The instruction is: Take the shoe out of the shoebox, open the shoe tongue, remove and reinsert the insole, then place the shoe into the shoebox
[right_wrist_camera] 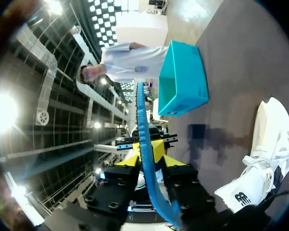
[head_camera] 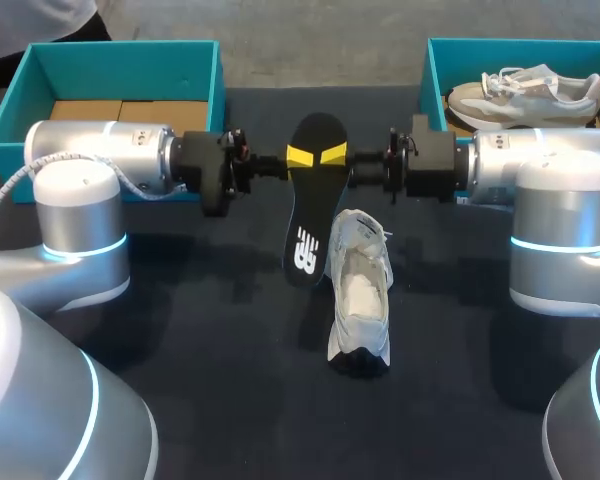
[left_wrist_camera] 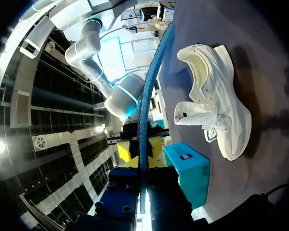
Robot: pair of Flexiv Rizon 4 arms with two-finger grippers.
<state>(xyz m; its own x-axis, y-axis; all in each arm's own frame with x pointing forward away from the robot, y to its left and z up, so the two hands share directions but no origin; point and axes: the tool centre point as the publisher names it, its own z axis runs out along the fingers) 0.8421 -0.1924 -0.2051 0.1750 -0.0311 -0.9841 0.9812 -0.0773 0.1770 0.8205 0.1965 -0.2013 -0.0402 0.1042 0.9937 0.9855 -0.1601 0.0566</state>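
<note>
Bright overhead glare, soft shadows

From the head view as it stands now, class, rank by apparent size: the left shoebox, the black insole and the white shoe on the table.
1. The left shoebox, clearly largest.
2 and 3. The black insole and white shoe look alike; the insole is held up, nearer the camera, so unranked.

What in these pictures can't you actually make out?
Insole: the head view shows one face only; both wrist views see it edge-on.
Left shoebox: the left arm covers its near part in the head view.
Shoe on the table: its toe interior lies under the upper in every view.
Second shoe: partly behind the right arm.
</note>
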